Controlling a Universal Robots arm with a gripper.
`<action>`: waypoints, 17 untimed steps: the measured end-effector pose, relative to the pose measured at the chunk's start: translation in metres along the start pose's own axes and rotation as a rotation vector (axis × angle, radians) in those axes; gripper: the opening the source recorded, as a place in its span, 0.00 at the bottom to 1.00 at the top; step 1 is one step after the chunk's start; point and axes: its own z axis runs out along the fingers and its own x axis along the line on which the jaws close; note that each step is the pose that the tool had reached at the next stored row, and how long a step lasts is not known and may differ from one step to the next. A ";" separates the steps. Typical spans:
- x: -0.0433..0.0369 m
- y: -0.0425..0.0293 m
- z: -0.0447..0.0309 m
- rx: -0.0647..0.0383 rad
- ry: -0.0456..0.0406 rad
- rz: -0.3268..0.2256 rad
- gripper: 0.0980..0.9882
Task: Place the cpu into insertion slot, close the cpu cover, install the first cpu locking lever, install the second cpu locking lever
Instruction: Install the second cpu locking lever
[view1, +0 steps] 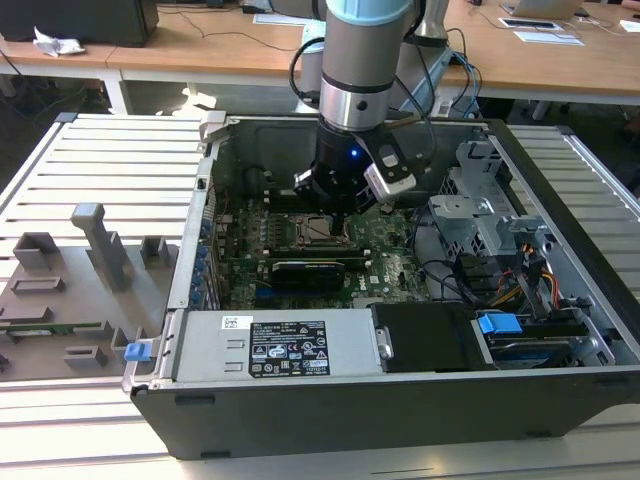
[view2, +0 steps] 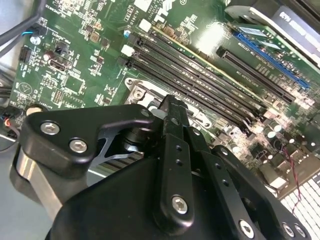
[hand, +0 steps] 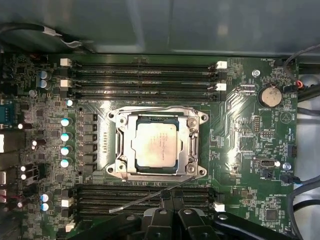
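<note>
Cpu (hand: 156, 144) seated in insertion slot (hand: 134, 165), cpu cover (hand: 187, 145) closed.

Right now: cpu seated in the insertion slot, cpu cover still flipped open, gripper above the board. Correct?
Not quite. The cpu does sit in the insertion slot, but the cpu cover is down flat around the chip, not flipped open; the first wrist view shows this. The gripper is above the board, beside the socket.

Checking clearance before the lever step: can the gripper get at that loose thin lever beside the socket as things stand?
Probably yes. The lever lies free across the memory slots, beside the cpu cover, with nothing over it. The gripper sits near its socket end.
</note>
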 end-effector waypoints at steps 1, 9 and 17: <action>0.0000 -0.0005 0.0030 -0.002 0.0000 0.000 0.01; 0.0044 -0.0031 0.0157 -0.006 -0.0001 0.000 0.01; 0.0329 -0.0041 0.0321 -0.013 -0.0009 -0.052 0.01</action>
